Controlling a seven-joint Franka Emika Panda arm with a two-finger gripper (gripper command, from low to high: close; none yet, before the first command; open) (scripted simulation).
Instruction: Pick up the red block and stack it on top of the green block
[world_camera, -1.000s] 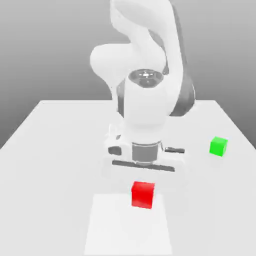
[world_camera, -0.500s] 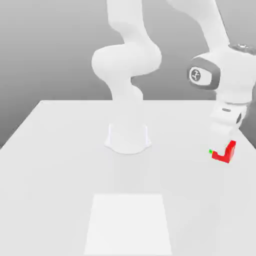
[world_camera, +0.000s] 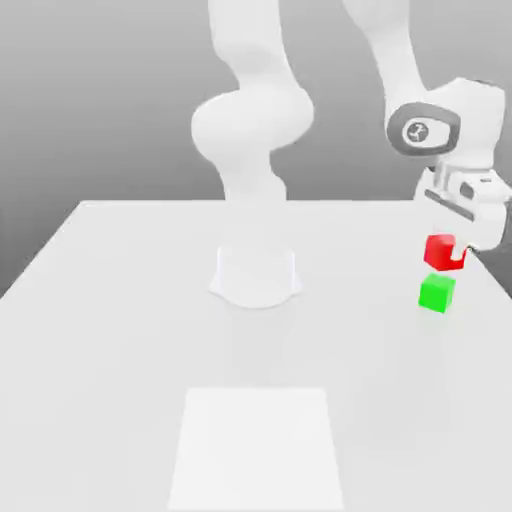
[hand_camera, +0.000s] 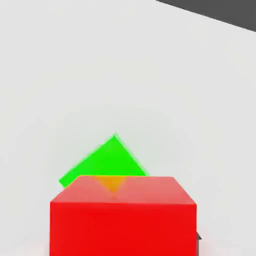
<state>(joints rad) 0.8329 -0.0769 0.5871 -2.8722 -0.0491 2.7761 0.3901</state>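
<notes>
My gripper (world_camera: 452, 252) clamps the red block (world_camera: 441, 248) in midair, just above the green block (world_camera: 437, 293) resting on the white table (world_camera: 120, 330).

i count one red block (world_camera: 440, 248) and one green block (world_camera: 437, 293), so two cubes in all, one of each colour. there is one white table (world_camera: 120, 330) under them, with one paler square patch (world_camera: 257, 447) marked on its surface. i have one arm (world_camera: 250, 130) and one gripper (world_camera: 452, 256) on the end of it.
</notes>
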